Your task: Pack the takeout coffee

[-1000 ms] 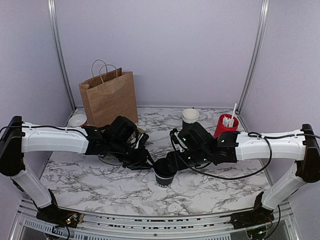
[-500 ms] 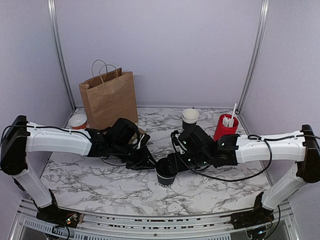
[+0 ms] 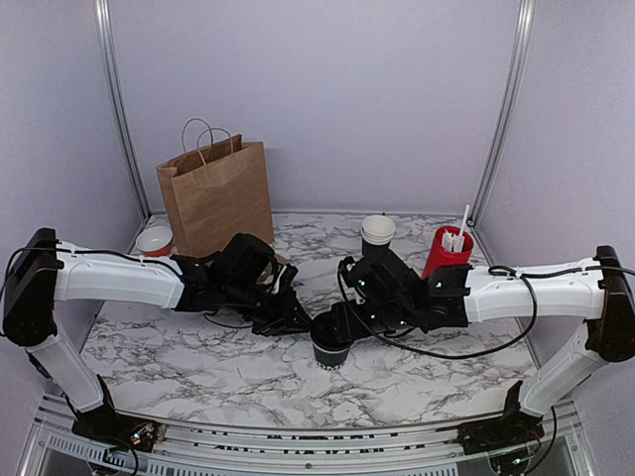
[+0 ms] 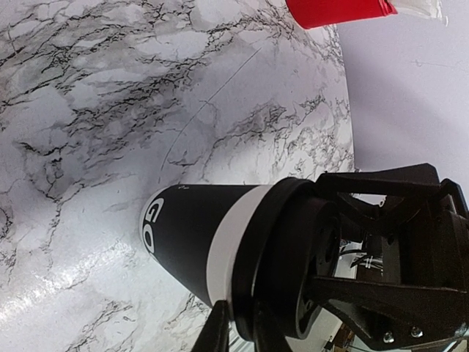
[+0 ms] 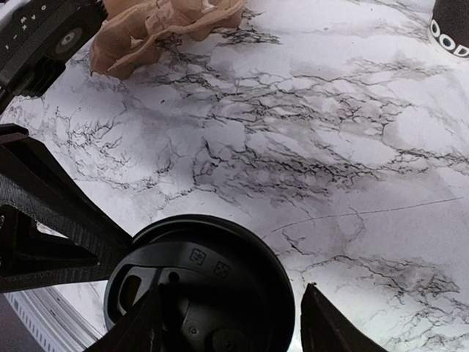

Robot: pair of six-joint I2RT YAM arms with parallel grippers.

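Left gripper (image 3: 301,319) clenched on lid (image 4: 278,257) rim, at 10 o'clock of black cup (image 3: 328,351). Cup upright on table (image 3: 198,362), lidded, just 6 o'clock of centre. Right gripper (image 5: 234,315) at cup's 1 o'clock straddles lid; can't tell if gripping.

White letters "GO" stand on the side of the black cup (image 4: 183,227), near its bottom; the rest of the word runs out of sight. Another black cup (image 5: 454,22), at the edge of the right wrist view, shows "OOD" in white. Two small square marks on the lid (image 5: 227,279) are too tiny to read
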